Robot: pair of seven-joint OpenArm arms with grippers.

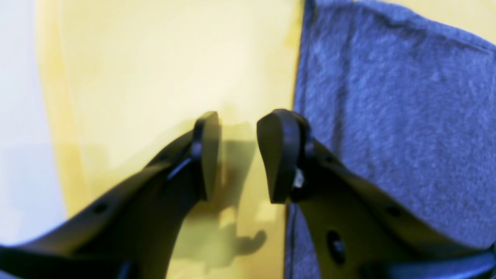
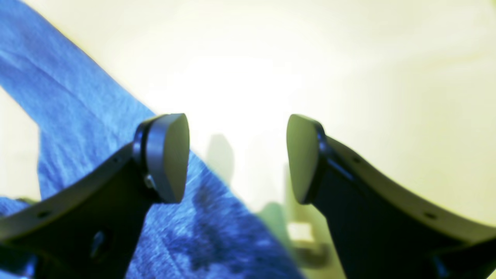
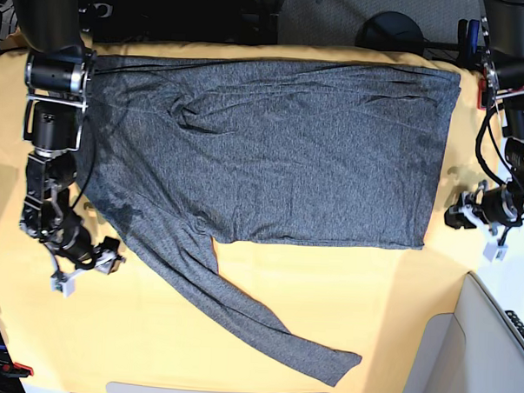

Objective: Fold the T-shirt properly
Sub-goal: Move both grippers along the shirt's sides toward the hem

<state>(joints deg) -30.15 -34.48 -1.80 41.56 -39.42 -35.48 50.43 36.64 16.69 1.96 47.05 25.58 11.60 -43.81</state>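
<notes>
Both Grippers Hovering Open at the Edges of a Spread T-Shirt

The jaws of the left gripper [image 1: 238, 159] are standing partly open, a modest gap showing between the fingertips, and they are holding nothing. The jaws of the right gripper [image 2: 237, 159] are parting wider, and they too are gripping nothing; pale surface is showing between the fingers.

Just beside both grippers, the T-shirt [image 3: 316, 155] is lying across the middle of the yellow cloth [image 3: 237, 369]. In the left wrist view, its straight side edge is running behind one finger, with the other finger over the cloth. In the right wrist view, a slanting edge of the shirt is passing behind the finger on that view's left.

Farther out, the shirt is spreading broad and mostly flat, wrinkling near its upper left in the base view. A long narrow part is stretching diagonally down toward the bottom right of that view. The two arms are reaching in from opposite sides, the right arm [image 3: 56, 174] over the shirt's edge region, the left arm [image 3: 514, 164] on the other side.
</notes>
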